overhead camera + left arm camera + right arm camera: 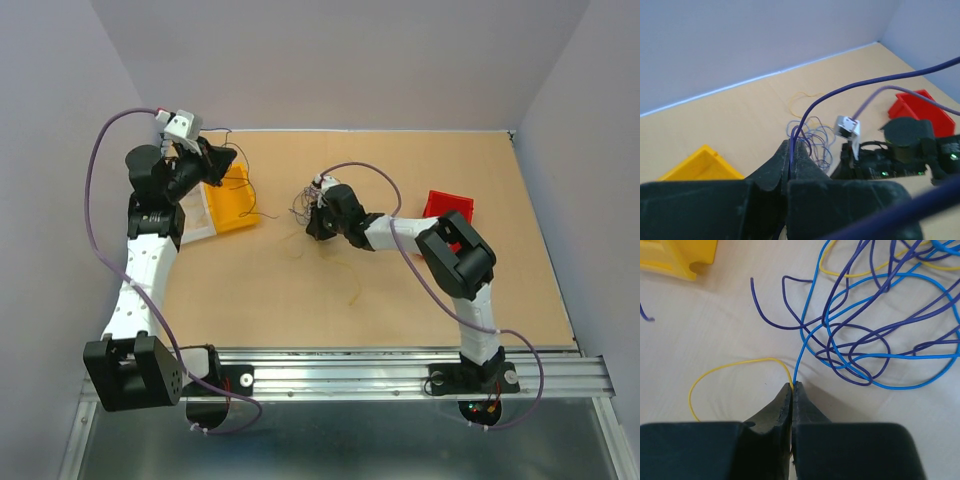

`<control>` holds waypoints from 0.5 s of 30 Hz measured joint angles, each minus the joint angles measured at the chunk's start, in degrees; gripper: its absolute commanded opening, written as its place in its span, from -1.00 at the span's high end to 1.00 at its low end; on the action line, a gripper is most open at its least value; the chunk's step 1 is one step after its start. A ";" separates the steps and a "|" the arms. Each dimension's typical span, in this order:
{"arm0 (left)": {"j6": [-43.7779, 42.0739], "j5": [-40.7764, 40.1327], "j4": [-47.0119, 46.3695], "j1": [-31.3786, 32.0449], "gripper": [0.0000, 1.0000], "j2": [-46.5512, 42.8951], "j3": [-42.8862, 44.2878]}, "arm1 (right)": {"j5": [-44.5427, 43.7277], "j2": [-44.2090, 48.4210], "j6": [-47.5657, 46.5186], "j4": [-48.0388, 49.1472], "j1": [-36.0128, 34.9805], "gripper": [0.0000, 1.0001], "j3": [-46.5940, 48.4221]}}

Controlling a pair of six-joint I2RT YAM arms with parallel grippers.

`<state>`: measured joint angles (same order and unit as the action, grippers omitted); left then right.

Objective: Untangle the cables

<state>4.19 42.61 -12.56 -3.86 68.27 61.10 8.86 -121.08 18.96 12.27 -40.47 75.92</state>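
From my station the tan table (300, 310) fills the overhead view. The left arm (145, 260) reaches up toward 11 o'clock, and the right arm (460, 260) bends in from 4 o'clock toward the middle. A yellow bin (232, 200) sits at 9 o'clock from table centre and a red bin (440, 205) at 3 o'clock. I can read no lettering on either bin or on the arms.

The cables (302, 205) lie as a small loose bunch just toward 12 o'clock of centre, between the two bins. Up close they are thin, glossy wires in wide overlapping loops. Most are dark purple, several are light blue and a few are yellow, and they cross each other many times.

The right gripper (792, 386) has its fingers pressed together at the 7 o'clock edge of the bunch. It pinches the ends of a yellow strand (755, 359) and a light blue strand (890, 355).

The left gripper (790, 159), above the yellow bin, is also pressed together. It nips a dark purple strand (865, 83) that arcs away toward 5 o'clock.

A loose yellow strand (352, 285) lies apart, at 5 o'clock from the bunch.
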 measured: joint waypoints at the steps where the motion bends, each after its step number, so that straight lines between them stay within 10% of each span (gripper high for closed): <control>1: -0.09 -1.33 -0.33 0.00 1.00 0.04 0.00 | -0.74 0.63 0.02 -0.26 -0.07 0.99 -0.28; 15: -5.44 -19.69 -10.43 0.00 1.00 7.67 0.13 | -6.95 5.55 0.02 -0.33 -0.07 0.99 -2.86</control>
<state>-1.26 22.92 -22.98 -3.86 75.94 61.23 1.91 -115.52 18.98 11.94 -40.53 73.06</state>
